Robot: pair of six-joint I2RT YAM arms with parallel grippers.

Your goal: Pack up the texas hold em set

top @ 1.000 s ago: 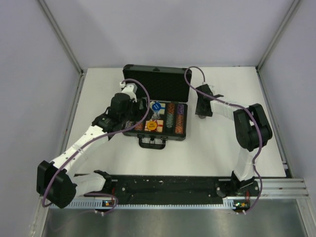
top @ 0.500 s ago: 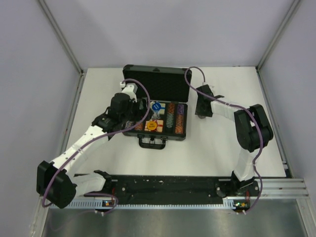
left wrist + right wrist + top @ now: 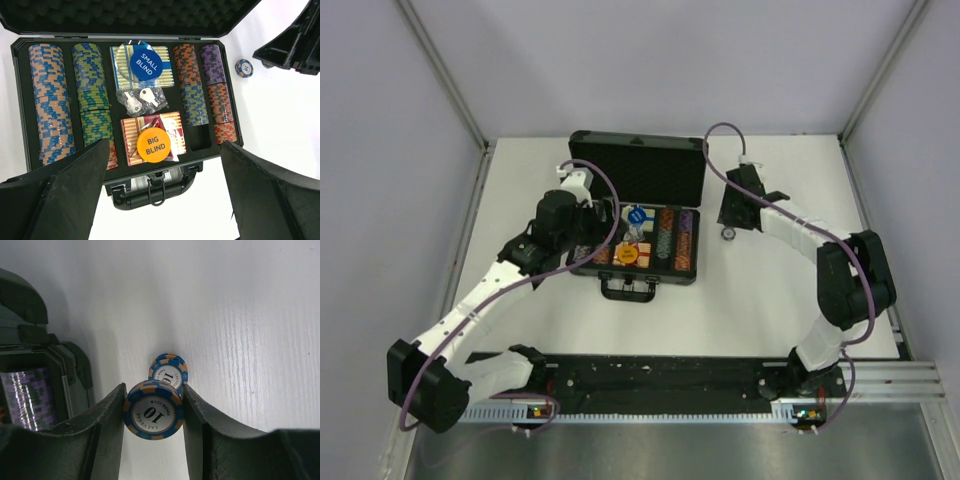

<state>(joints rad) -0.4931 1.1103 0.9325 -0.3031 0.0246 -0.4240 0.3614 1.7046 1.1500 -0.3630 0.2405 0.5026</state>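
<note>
Step in hand, as I judge it: gathering the last loose chips from outside the black case (image 3: 640, 168) and returning them to their rows. Over the left half of the case hangs the left gripper (image 3: 598, 214), its fingers (image 3: 70, 190) spread wide with nothing between them. It looks down on the filled rows of chips (image 3: 50, 100), the small blind button (image 3: 146, 61) and the big blind button (image 3: 153, 144), all seated inside the case. Toward the case's right side one row shows a bare gap (image 3: 200, 136) at its near end. Just right of the case, the right gripper (image 3: 153, 389) pinches a blue and orange chip (image 3: 153, 412) by its edges, held level above the table (image 3: 260, 315). A second chip (image 3: 168, 370) lies flat on the table below, near the case's right wall.

The next move probably calls for carrying the held chip left over the case wall, turning it on edge to match the row, and letting go in the gap.

Pose: the left arm reaches forward, wrist pitched down over the case; the right arm bows out wide to the right of the case, wrist pointing down
</note>
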